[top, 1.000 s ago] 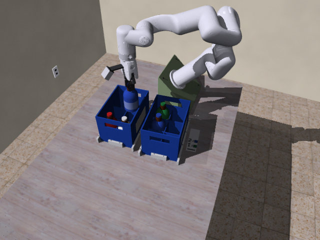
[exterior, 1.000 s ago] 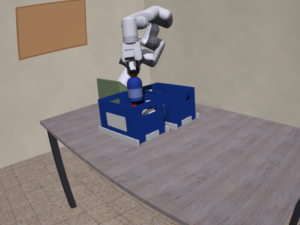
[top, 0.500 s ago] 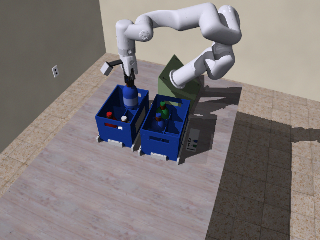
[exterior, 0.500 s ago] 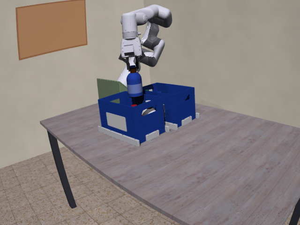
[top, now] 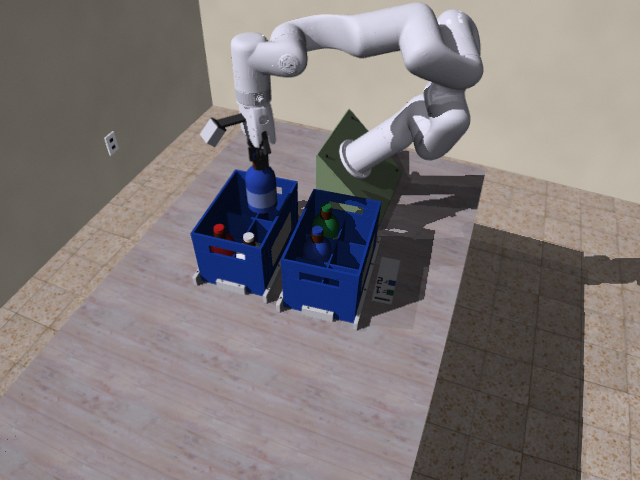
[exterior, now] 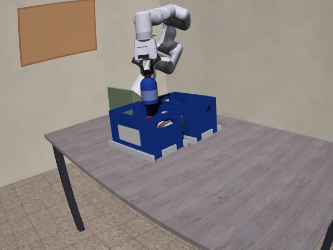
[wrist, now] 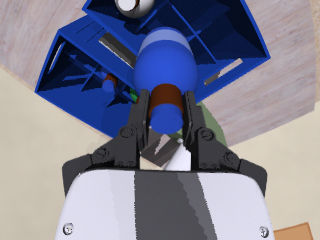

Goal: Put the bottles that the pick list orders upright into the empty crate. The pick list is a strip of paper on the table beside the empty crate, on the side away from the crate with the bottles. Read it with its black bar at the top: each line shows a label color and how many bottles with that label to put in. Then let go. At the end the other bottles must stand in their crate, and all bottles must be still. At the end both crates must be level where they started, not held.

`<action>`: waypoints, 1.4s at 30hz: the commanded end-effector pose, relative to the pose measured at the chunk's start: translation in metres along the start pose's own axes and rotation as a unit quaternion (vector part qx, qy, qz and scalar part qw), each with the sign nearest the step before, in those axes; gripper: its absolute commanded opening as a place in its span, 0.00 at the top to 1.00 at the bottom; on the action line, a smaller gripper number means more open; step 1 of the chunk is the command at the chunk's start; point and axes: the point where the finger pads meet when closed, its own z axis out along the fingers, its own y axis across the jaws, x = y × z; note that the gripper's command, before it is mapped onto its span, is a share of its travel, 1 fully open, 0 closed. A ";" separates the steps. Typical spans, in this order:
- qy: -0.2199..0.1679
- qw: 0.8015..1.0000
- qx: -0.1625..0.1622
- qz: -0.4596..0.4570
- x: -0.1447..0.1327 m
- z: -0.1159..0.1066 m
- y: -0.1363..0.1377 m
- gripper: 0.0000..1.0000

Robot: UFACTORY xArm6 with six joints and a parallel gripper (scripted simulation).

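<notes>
My gripper (top: 258, 155) (exterior: 146, 72) (wrist: 166, 102) is shut on the brown neck of a blue bottle with a pale blue label (top: 260, 192) (exterior: 149, 92) (wrist: 164, 67). It holds the bottle upright, mostly above the rim of the left blue crate (top: 227, 266) (exterior: 150, 137) (wrist: 240, 20). In that crate stand a red bottle (top: 219, 230) and a white-capped bottle (top: 249, 238). The right blue crate (top: 320, 289) (exterior: 199, 115) (wrist: 67, 74) holds a green bottle (top: 325, 222) and a blue bottle (top: 316, 245). The pick list (top: 386, 281) lies to the right of it.
A green box (top: 341, 149) (exterior: 118, 98) stands behind the crates, at the arm's base. White brackets (top: 231, 285) (exterior: 131, 150) ring the foot of each crate. The two crates stand side by side with a narrow gap between them.
</notes>
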 end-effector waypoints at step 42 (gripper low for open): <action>0.002 1.000 0.000 -0.001 -0.012 -0.002 -0.069 1.00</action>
